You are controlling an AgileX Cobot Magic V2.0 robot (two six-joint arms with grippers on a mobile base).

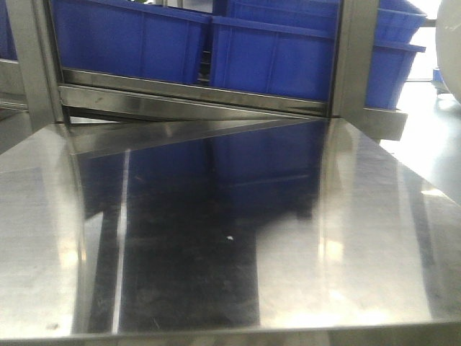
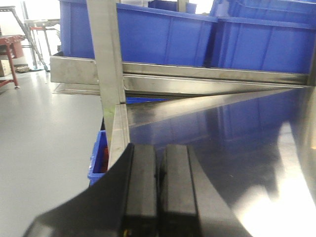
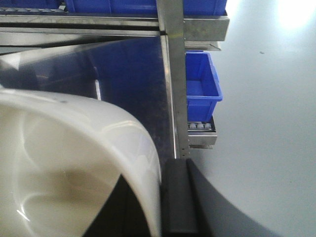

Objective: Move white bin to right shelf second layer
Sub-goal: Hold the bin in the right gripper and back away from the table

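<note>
The white bin [image 3: 64, 148] fills the lower left of the right wrist view, glossy cream with its mouth facing the camera. My right gripper [image 3: 157, 173] is shut on its right wall, with one finger inside and one finger [image 3: 177, 197] outside. A white rounded shape at the right edge of the front view [image 1: 451, 50] looks like the same bin. A rack level with small white rollers [image 3: 200, 126] shows under a blue crate, to the right of the steel post. My left gripper [image 2: 158, 148] is shut and empty over the tabletop's left edge.
The shiny steel tabletop [image 1: 216, 238] spreads across the front view. Large blue crates [image 1: 274, 50] sit on the rack behind it, above a steel rail [image 1: 180, 97]. An upright steel post [image 3: 173, 74] stands at the table's right edge, and another [image 2: 106, 54] at its left. A small blue crate [image 3: 201, 81] sits to the right.
</note>
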